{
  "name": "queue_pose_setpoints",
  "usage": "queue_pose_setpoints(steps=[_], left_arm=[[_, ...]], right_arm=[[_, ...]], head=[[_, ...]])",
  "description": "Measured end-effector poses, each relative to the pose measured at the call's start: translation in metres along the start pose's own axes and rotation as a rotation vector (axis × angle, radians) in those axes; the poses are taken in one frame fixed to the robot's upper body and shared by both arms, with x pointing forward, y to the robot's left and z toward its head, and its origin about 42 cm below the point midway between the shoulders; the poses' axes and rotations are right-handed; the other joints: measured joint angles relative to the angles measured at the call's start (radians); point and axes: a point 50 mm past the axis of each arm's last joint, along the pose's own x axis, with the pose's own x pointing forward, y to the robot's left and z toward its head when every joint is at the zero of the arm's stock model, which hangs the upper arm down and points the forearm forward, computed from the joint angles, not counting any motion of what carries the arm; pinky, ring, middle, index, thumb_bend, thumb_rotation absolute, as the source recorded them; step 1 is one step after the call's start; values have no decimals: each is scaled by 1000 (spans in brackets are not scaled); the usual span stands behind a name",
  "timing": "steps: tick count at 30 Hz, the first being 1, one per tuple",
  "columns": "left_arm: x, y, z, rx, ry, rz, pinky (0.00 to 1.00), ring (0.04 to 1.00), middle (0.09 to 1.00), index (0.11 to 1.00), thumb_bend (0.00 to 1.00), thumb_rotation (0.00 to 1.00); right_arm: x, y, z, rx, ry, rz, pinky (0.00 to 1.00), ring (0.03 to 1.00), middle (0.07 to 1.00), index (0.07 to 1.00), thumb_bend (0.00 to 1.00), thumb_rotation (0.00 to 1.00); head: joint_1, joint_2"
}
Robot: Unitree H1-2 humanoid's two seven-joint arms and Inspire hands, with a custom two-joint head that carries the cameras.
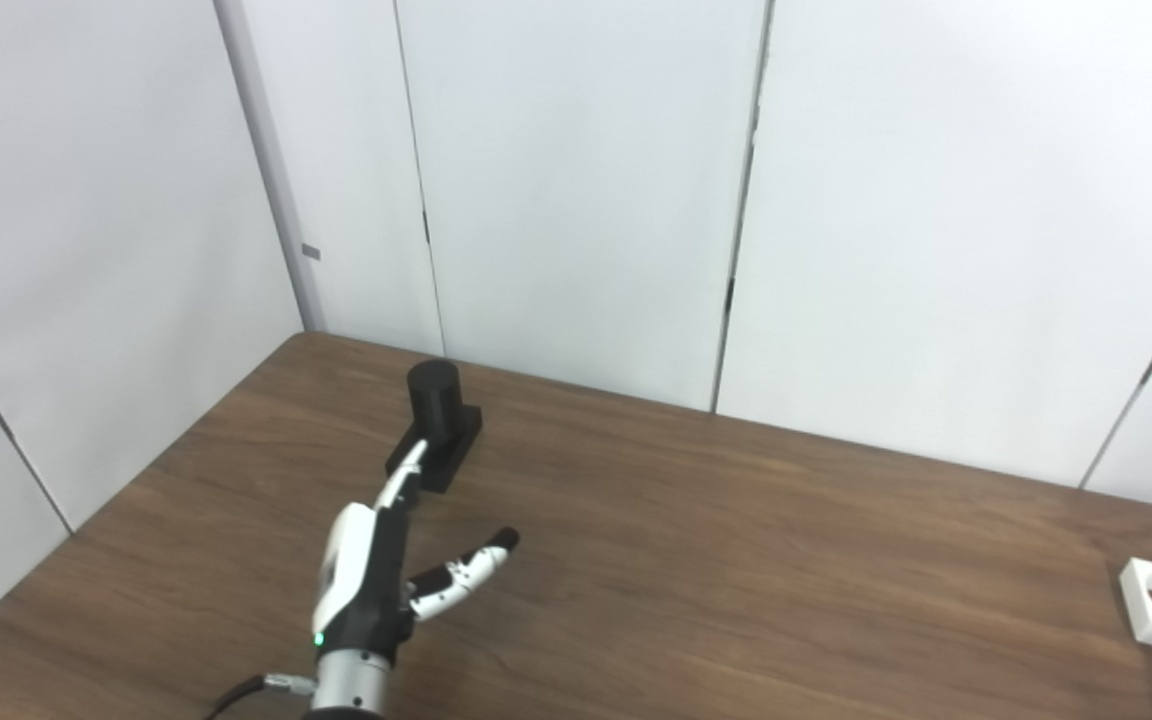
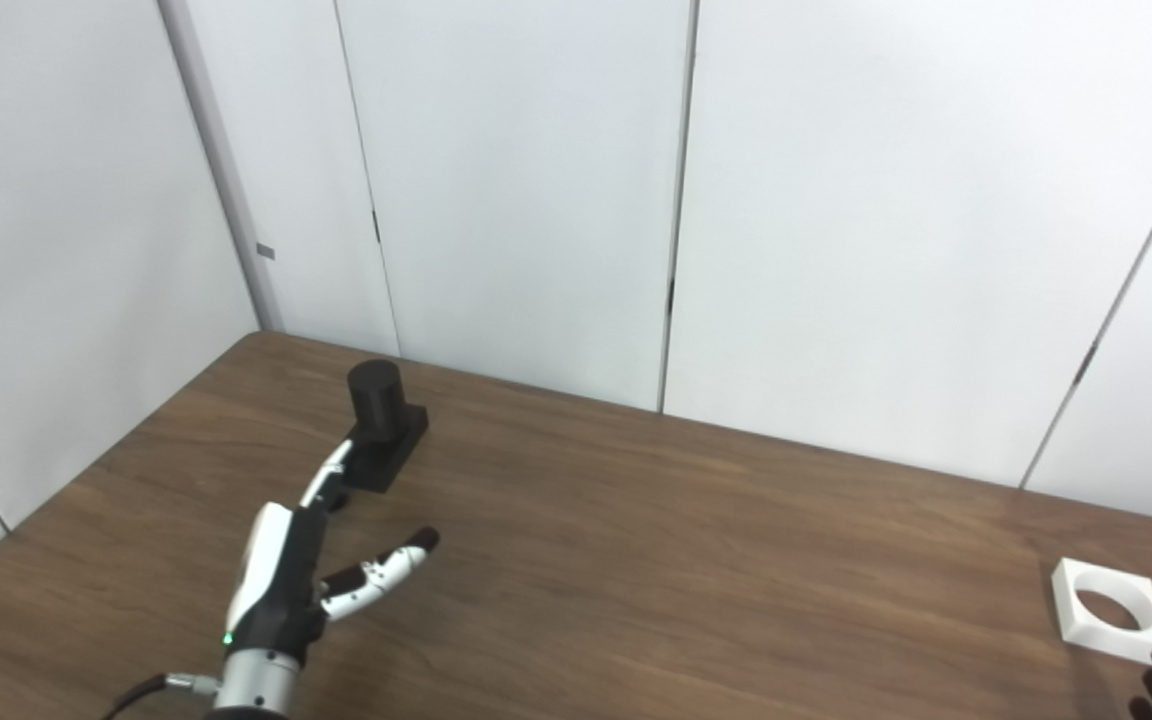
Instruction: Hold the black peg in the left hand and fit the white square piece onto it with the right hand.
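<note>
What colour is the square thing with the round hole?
White; the square piece shows best in the right eye view.

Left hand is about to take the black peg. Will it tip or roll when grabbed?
The black peg is an upright cylinder on a flat rectangular base, so it probably won't roll. A push high on the cylinder might tip or slide it on the smooth table. It looks rigid. The left hand is open, fingertips near the base.
</note>
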Motion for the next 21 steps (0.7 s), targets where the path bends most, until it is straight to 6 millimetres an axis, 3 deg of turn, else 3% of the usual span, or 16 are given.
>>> queue_pose_setpoints(steps=[12,18,21], left_arm=[[34,21,-7,210,26,113,796,941,975,897,873,469],[49,18,-13,291,69,136,795,944,979,889,904,530],[62,19,-16,369,76,170,852,954,973,890,906,547]], right_arm=[[0,1,0,-10,1,1,1000,1000,982,1000,738,1000],[-1,0,0,-10,0,-1,1000,1000,966,1000,701,982],[-2,1,1,-19,0,-1,1000,1000,970,1000,700,952]], head=[[-6,6],[-15,20],[-20,26]])
